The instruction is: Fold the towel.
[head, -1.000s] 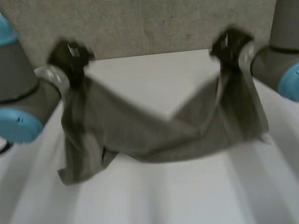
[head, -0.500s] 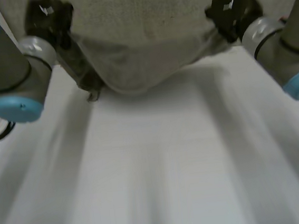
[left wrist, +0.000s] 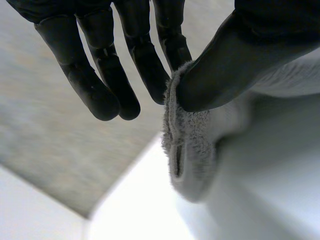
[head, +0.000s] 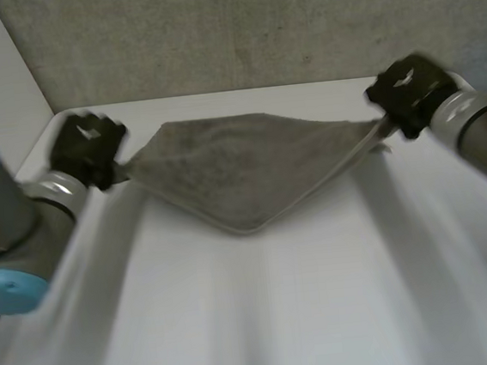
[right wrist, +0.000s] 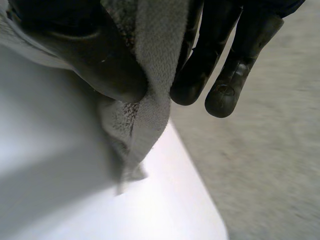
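Head view, item 1: towel (head: 246, 165), grey, at the far end of the table (head: 257, 319), stretched btwn both hands. Long axis runs left–right, approx parallel to the far table edge. Far edge bows loosely back twd the wall btwn the hands. Near edge sags to a blunt point mid-span, aimed back twd the robot. Low point looks to rest on the table; contact can't be confirmed.

Item 2: left hand (head: 89, 150), at the towel's left-end corner. Left wrist view: thumb presses the corner against one finger, i.e. a pinch. Other fingers are straight and spread, holding nothing. Corner is bunched, hem showing below the thumb.

Item 3: right hand (head: 410, 97), at the towel's right-end corner, a bit farther back than the left. Right wrist view: thumb clamps the cloth against the fingers behind it, a pinch again. A short tail of corner hangs below the grip.

Item 4: wall (head: 237, 28), grey, just behind the table, near the towel's far edge.

Key relation: towel lies btwn the hands, not ahead of either. Each hand is at its own end, and neither is nearer the middle. Judgement: the next fold probably needs both hands to travel together, square to the long axis, twd the robot, so the held edge lands even over the sagging part. Uneven travel would likely skew the fold.
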